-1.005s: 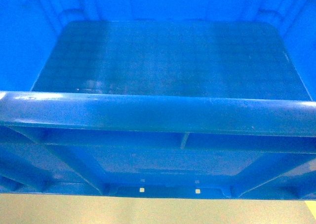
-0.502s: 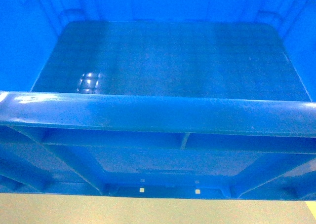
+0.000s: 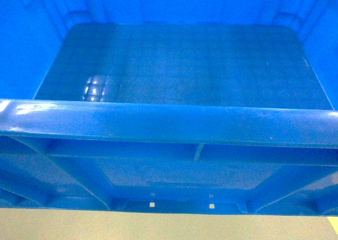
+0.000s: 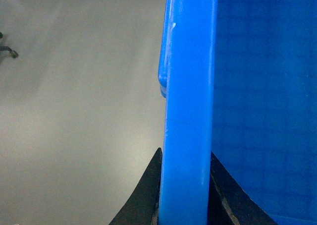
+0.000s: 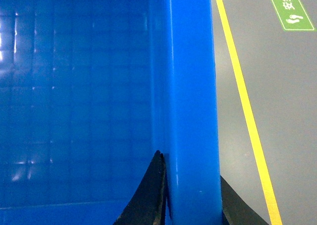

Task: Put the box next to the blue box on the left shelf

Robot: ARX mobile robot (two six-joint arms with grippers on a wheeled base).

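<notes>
The box (image 3: 179,65), a big open-top bright blue crate, fills the head view, its thick near rim (image 3: 169,122) running across the middle. The grippers themselves are hidden in that view. In the left wrist view my left gripper (image 4: 185,158) is shut on the box's left rim (image 4: 190,86), one black finger on either side of it. In the right wrist view my right gripper (image 5: 190,168) is shut on the right rim (image 5: 190,76), with one finger inside the box and one outside. The left shelf and the other blue box are out of view.
Grey floor (image 4: 74,126) lies below the box on the left side, with a small dark fitting (image 4: 7,49) at the far left edge. On the right, a yellow floor line (image 5: 242,96) and a green floor sign (image 5: 292,7) run alongside. A pale floor strip (image 3: 158,227) shows under the box.
A bright reflection has appeared and grown on the left of the box's floor. The box stays almost fixed in the head view and both grips are unchanged.
</notes>
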